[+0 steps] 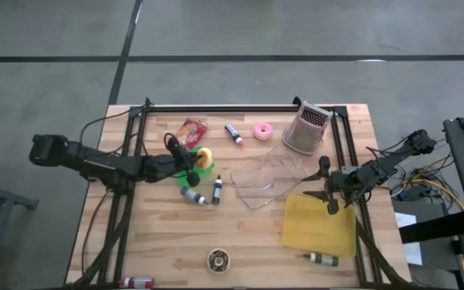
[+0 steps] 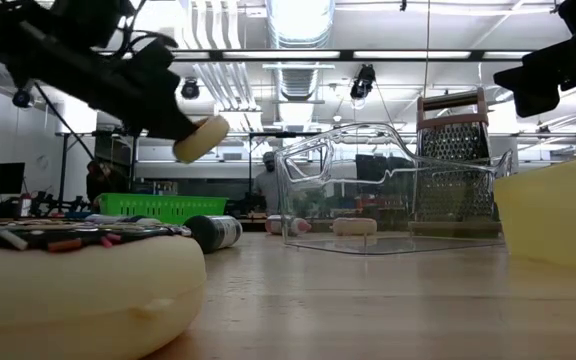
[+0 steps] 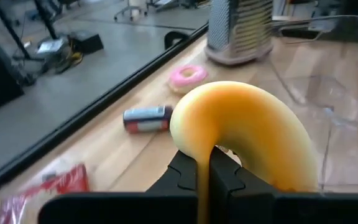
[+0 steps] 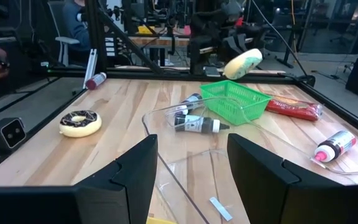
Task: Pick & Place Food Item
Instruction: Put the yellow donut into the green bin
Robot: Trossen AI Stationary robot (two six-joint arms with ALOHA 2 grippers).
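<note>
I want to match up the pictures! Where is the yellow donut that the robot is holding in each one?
High view: the yellow donut is left of centre, over the green basket, in the left pincer.
Low view: upper left, held in the air.
Left wrist view: fills the middle, squeezed between that pincer's fingers.
Right wrist view: far off at the top, above the basket.
Shared landmark: the metal grater, except in the right wrist view.

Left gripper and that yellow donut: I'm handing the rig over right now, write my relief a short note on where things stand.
Left gripper: shut on the yellow donut, lifted above the green basket.
Right gripper: open, empty, waiting at the clear container beside the yellow tray.
Done: donut picked up.
Left: place it; the destination isn't evident. The chocolate donut and pink donut lie untouched on the table.
</note>
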